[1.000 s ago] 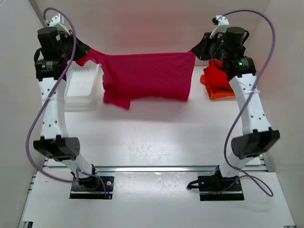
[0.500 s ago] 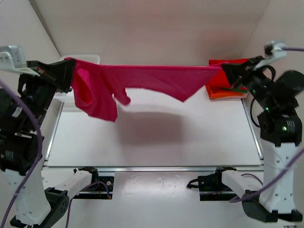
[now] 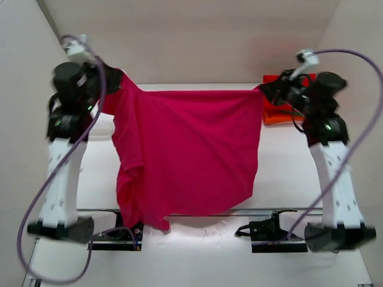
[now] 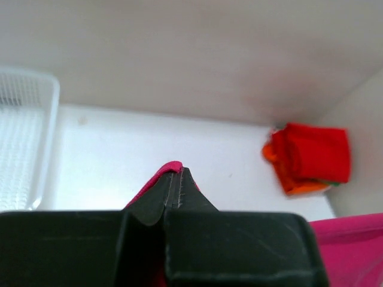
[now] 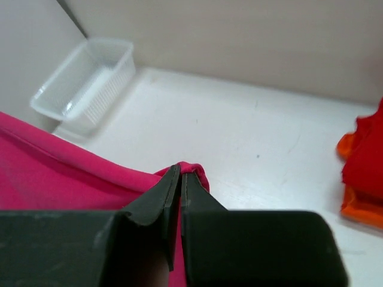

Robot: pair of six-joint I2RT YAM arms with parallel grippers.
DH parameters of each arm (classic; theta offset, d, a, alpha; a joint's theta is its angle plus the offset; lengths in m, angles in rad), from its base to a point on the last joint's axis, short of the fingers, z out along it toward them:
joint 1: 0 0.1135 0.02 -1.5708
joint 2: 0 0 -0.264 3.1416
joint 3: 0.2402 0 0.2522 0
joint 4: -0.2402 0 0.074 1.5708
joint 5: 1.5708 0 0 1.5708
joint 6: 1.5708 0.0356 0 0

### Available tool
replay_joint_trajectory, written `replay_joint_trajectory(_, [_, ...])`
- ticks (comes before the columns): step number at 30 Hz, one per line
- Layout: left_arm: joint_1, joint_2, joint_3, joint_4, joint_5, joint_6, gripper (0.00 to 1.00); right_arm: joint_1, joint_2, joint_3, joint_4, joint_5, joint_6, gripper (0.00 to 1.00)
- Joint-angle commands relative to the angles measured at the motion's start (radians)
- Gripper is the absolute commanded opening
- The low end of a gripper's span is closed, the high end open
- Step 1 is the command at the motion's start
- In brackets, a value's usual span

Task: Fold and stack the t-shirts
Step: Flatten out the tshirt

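My left gripper (image 3: 115,81) and right gripper (image 3: 262,91) back in from their wide swing, magenta-pink t-shirt (image 3: 191,149) no longer a twisted band, now hanging broad and open

1. Top view: the hanging magenta-pink t-shirt (image 3: 191,149) hides the middle of the worktop (image 3: 287,161).
2. Left wrist view: basket (image 4: 24,119) cut off by the left edge. Pinched shirt corner mostly behind the left gripper (image 4: 179,173).
3. Right wrist view: folded red-and-orange pile (image 5: 366,167) cut off by the right edge. Right gripper (image 5: 181,171) covers most of the pinched cloth.
4. Pile's layer count unreadable.
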Motion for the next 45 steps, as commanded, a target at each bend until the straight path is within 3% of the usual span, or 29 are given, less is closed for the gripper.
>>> replay_joint_trajectory(1, [0.008, 0.223, -0.039, 0.140, 0.028, 0.018, 0.00, 0.033, 0.194, -0.029, 0.126, 0.043, -0.026, 0.00])
replay_joint_trajectory(4, [-0.005, 0.460, 0.062, 0.183, 0.018, 0.061, 0.00, 0.042, 0.416, 0.035, 0.170, 0.052, -0.052, 0.00])
replay_joint_trajectory(5, [-0.004, 0.516, 0.101, 0.180, 0.020, 0.078, 0.07, 0.045, 0.474, 0.106, 0.166, 0.056, -0.065, 0.01])
replay_joint_trajectory(6, [-0.005, 0.625, 0.188, 0.170, 0.018, 0.104, 0.19, 0.053, 0.582, 0.146, 0.155, 0.073, -0.074, 0.00])
replay_joint_trajectory(7, [-0.015, 0.735, 0.298, 0.132, 0.005, 0.121, 0.62, 0.062, 0.700, 0.254, 0.120, 0.090, -0.084, 0.24])
replay_joint_trajectory(9, [-0.015, 0.882, 0.489, 0.066, -0.011, 0.130, 0.73, 0.073, 0.863, 0.437, 0.051, 0.151, -0.109, 0.42])
replay_joint_trajectory(11, [-0.012, 0.981, 0.707, -0.004, -0.006, 0.144, 0.75, 0.078, 0.990, 0.638, -0.042, 0.213, -0.132, 0.68])
replay_joint_trajectory(14, [-0.016, 0.983, 0.747, -0.076, -0.014, 0.162, 0.76, 0.103, 1.008, 0.717, -0.115, 0.317, -0.158, 0.76])
replay_joint_trajectory(16, [-0.015, 0.838, 0.552, -0.073, 0.004, 0.170, 0.76, 0.116, 0.916, 0.619, -0.104, 0.373, -0.160, 0.77])
replay_joint_trajectory(17, [-0.013, 0.786, 0.382, -0.061, 0.008, 0.162, 0.76, 0.123, 0.841, 0.509, -0.090, 0.397, -0.151, 0.77])
replay_joint_trajectory(18, [-0.013, 0.665, 0.280, -0.035, 0.003, 0.164, 0.76, 0.128, 0.797, 0.376, -0.054, 0.404, -0.128, 0.78])
replay_joint_trajectory(20, [-0.012, 0.418, -0.069, 0.025, 0.035, 0.105, 0.77, 0.124, 0.633, 0.189, -0.028, 0.392, -0.082, 0.75])
replay_joint_trajectory(23, [-0.030, 0.185, -0.432, 0.087, 0.093, 0.025, 0.77, 0.139, 0.482, -0.054, -0.020, 0.363, -0.025, 0.72])
replay_joint_trajectory(26, [-0.117, 0.100, -0.665, 0.110, 0.077, -0.037, 0.77, 0.208, 0.367, -0.268, 0.031, 0.340, 0.001, 0.64])
replay_joint_trajectory(30, [-0.157, 0.147, -0.840, 0.139, 0.124, -0.141, 0.71, 0.291, 0.313, -0.447, 0.057, 0.294, 0.049, 0.59])
replay_joint_trajectory(37, [-0.185, 0.384, -0.817, 0.151, 0.038, -0.163, 0.69, 0.348, 0.334, -0.693, 0.215, 0.228, 0.130, 0.58])
replay_joint_trajectory(43, [-0.151, 0.596, -0.648, 0.179, 0.037, -0.167, 0.67, 0.250, 0.495, -0.611, 0.215, 0.236, 0.104, 0.58])
replay_joint_trajectory(45, [-0.145, 0.745, -0.466, 0.142, 0.043, -0.143, 0.66, 0.213, 0.605, -0.522, 0.177, 0.245, 0.084, 0.58])
